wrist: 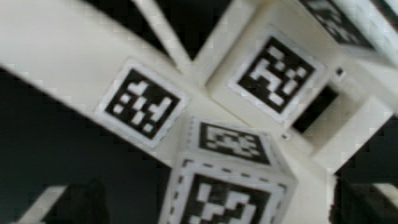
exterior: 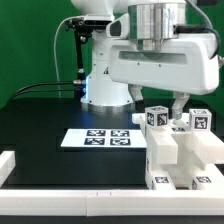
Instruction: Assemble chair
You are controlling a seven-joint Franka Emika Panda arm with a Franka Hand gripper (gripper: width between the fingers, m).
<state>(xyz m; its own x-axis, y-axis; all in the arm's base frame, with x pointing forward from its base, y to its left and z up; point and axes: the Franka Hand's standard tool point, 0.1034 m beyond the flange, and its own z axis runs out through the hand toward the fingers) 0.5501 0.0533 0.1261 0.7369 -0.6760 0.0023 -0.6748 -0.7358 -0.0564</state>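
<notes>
The white chair parts (exterior: 180,150) stand grouped at the exterior view's right, with small tagged white pieces (exterior: 157,118) on top. My gripper (exterior: 176,106) hangs just above them, its fingers pointing down among the tagged pieces. In the wrist view a tagged white piece (wrist: 228,195) lies between my dark fingertips (wrist: 57,205), with a dark gap on its left and a white part on its right. The jaws stand open and do not touch it. Behind it, white bars and panels with tags (wrist: 276,70) fill the view, blurred and very close.
The marker board (exterior: 98,138) lies flat on the black table to the exterior view's left of the parts. A white rail (exterior: 70,202) runs along the table's front edge. The robot base (exterior: 105,85) stands behind the board.
</notes>
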